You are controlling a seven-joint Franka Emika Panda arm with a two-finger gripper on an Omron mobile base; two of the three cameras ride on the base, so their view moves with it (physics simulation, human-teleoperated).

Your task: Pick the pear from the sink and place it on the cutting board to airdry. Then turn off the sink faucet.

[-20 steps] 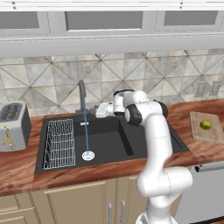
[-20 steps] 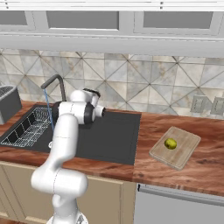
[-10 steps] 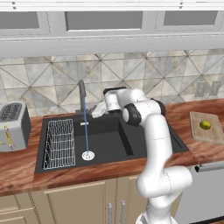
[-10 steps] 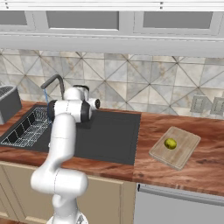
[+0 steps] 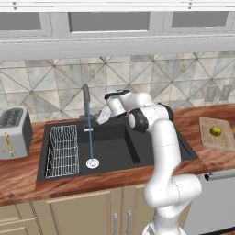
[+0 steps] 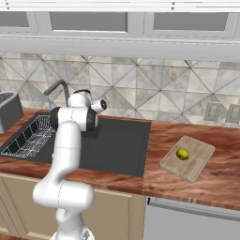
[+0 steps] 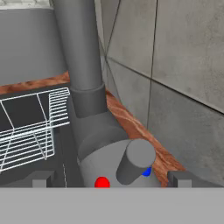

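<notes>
A matte black sink [image 5: 151, 146] spreads below and in front of the gripper [image 5: 102, 117], set in a reddish wooden counter [image 6: 206, 180]. The white arm reaches over the basin's back edge, its gripper right at the base of the sink faucet [image 5: 86, 99]. In the hand view the fingers [image 7: 41, 179] stand apart, one on each side of the faucet's small grey lever [image 7: 133, 161], not touching it. A thin blue stream of water [image 5: 90, 138] runs down to the round drain [image 5: 92, 163]. A white wire rack [image 5: 62, 150] sits in the sink to the left of the faucet. Well away to the right of the hand, the cutting board [image 6: 200, 153] lies on the counter, with the pear [image 6: 183, 153] resting on it.
</notes>
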